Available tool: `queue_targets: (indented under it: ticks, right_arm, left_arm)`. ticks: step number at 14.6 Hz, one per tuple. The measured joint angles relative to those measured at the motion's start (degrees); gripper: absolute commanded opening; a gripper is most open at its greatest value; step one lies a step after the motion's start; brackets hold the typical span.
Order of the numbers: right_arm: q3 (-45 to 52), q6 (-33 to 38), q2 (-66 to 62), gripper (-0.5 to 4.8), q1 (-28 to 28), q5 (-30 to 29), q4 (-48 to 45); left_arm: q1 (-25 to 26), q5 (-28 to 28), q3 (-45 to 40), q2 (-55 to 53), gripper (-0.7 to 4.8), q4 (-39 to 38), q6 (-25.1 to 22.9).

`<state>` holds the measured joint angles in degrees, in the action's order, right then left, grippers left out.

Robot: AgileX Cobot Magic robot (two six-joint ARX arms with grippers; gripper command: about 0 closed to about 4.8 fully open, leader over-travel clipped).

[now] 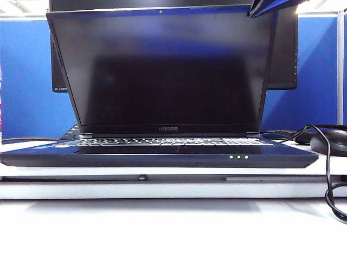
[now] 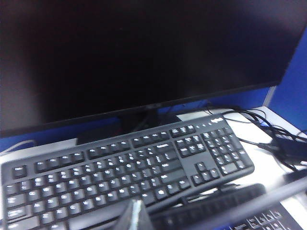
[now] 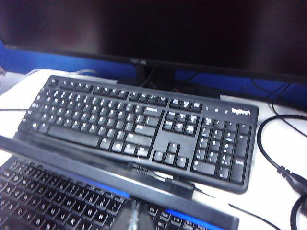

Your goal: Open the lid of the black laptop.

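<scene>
**Lid raised close to upright: hazards of over-travel and room behind the screen**

The black laptop (image 1: 162, 154) sat at the near middle of the desk (image 1: 162, 227), its front edge facing the exterior camera. The lid (image 1: 162, 70) stood raised, leaning slightly away, with the dark screen and keys exposed; the opening was judged essentially done.

The left end effector (image 2: 130, 215) appeared only as a grey tip with its fingers pressed together, holding nothing, just beside the lid's top edge on the left. The right end effector (image 3: 134, 215) lay at the same edge towards the right. Its fingers were together, but blur hid whether they touched the lid.

Main risk: further pushing at the top edge would probably force the hinge past its stop, or tip or slide the whole laptop towards the far side. The thin rim gave a pressed-together tip little purchase, so a slip over the edge seemed possible.

Just behind the lid lay a separate keyboard (image 3: 144, 129), and beyond it a monitor (image 3: 158, 28) on a stand, so a tip that slipped would likely strike the keys. Room on the far side was therefore tight. A mouse (image 1: 331, 142) and a looping cable (image 1: 328, 173) crowded the right, where a lowered arm might snag. Upward, and towards the near side above the bare desk, the way looked free. A dark blue shape (image 1: 268, 6) over the lid's upper right corner was the right end effector.
</scene>
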<state>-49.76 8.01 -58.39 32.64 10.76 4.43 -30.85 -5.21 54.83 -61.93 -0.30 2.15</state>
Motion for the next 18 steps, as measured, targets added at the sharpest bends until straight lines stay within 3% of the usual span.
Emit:
queue_targets:
  ticks: [2, 5, 8, 10, 12, 15, 18]
  right_arm:
    - [-0.6, -0.6, 0.0, -0.01, 0.0, -0.1, 1.1]
    - [-0.6, -0.7, 0.0, -0.01, -0.3, -0.3, 1.7]
    - [-0.7, -0.8, 0.0, -0.01, -0.4, -0.3, 1.7]
    - [-0.7, -0.8, 0.0, -0.01, -0.4, -0.3, 1.8]
    - [-0.7, -0.8, 0.0, -0.01, -0.4, -0.3, 1.8]
    - [-0.7, -0.8, 0.0, -0.01, -0.4, -0.3, 1.8]
    - [-0.8, -0.8, 0.0, -0.01, -0.4, -0.3, 1.8]
  left_arm:
    - [0.0, 0.2, 0.1, 1.1, -0.06, -1.3, 0.0]
    - [0.0, 7.5, 3.9, 3.5, -0.06, -3.8, -0.2]
    - [0.0, 14.6, 10.8, 3.8, -0.06, -18.8, -0.2]
    - [0.0, 14.6, 10.6, 2.6, -0.06, -29.3, -1.2]
    - [0.0, 13.9, 10.5, 0.2, -0.06, -33.5, -1.7]
    - [-0.1, 6.4, 10.2, -0.7, -0.06, -30.3, -1.9]
    - [-0.1, 5.2, 10.2, -1.7, -0.06, -26.5, -1.9]
